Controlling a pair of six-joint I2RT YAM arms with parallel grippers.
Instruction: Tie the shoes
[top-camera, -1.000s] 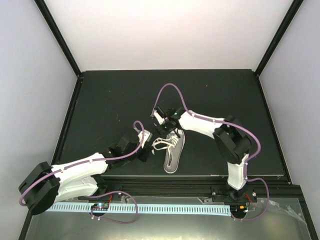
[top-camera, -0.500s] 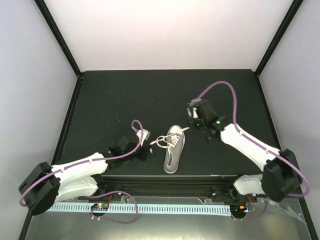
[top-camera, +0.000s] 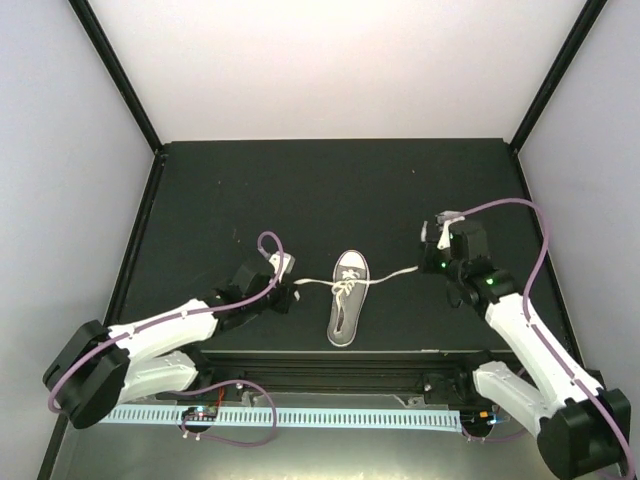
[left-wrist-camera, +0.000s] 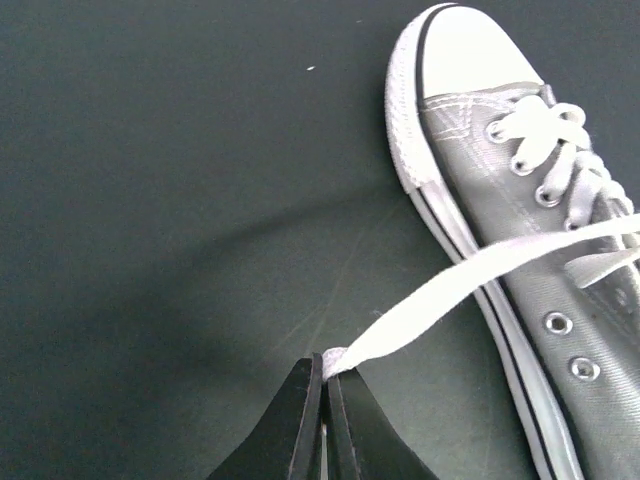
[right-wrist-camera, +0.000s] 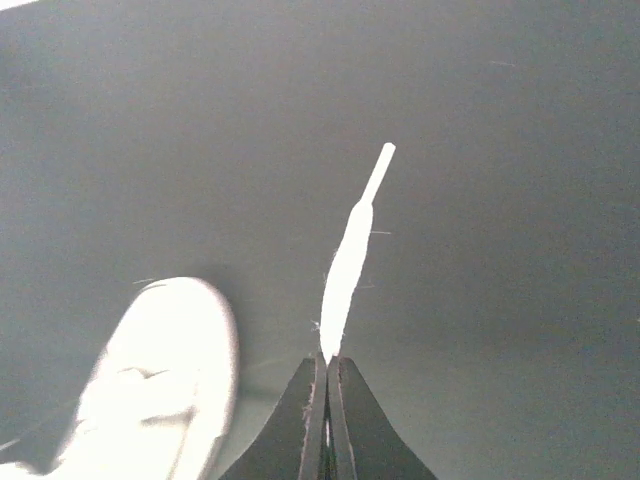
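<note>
left tool (left-wrist-camera: 323, 362) and right tool (right-wrist-camera: 326, 362) pinch the laces (left-wrist-camera: 450, 293) — seemingly taut.

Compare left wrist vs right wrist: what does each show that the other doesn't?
Left wrist only: the shoe in sharp detail, with its grey upper and eyelets, and the lace running from it to the shut left tool. Right wrist only: the lace tip sticking out past the shut right tool; the shoe is just a blurred white shape there. Both: a shut tool pinching white lace, part of the shoe, and the dark table.
</note>
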